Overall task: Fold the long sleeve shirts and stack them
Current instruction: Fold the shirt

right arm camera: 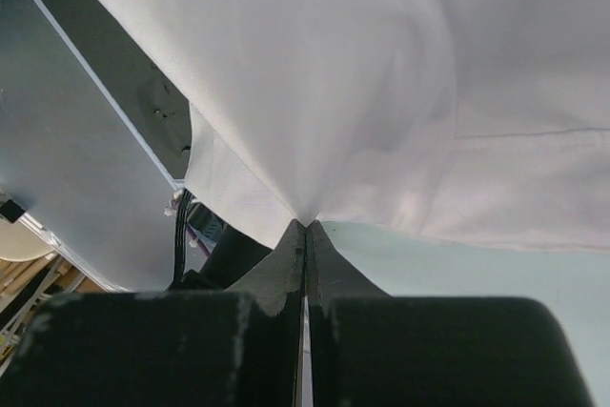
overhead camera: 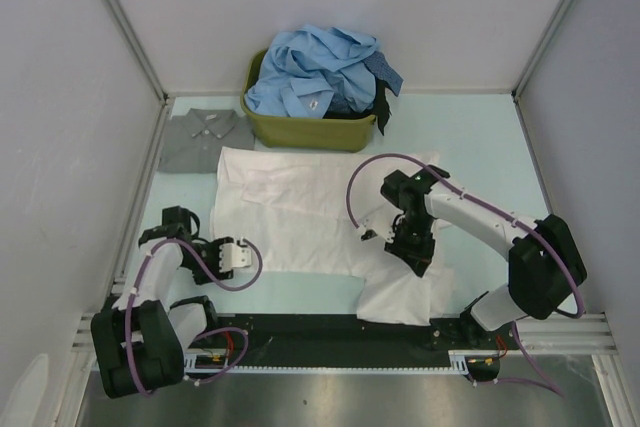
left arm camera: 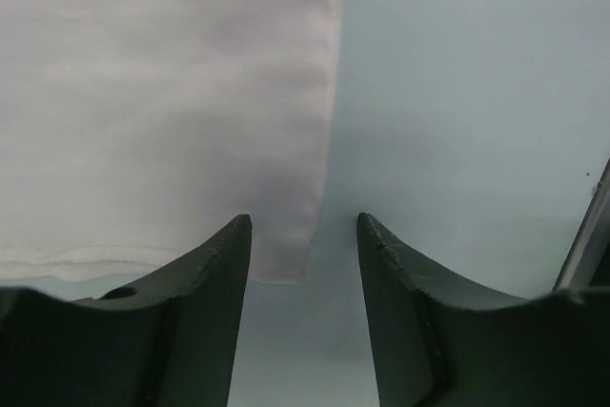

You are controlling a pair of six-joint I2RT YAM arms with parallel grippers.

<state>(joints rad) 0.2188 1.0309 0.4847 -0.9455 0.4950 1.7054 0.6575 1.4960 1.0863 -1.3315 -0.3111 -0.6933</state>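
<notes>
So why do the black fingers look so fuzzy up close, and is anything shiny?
Left wrist view: the left fingers are too near the lens, so blurry, with a soft shadow on the white shirt. Right wrist view: the right fingers blur likewise. Top view: sharp, the metal ledge shines.

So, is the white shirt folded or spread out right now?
Spread out, not folded: the white shirt lies mostly flat across the table, with the right tool shut on a pinch of its cloth.
</notes>
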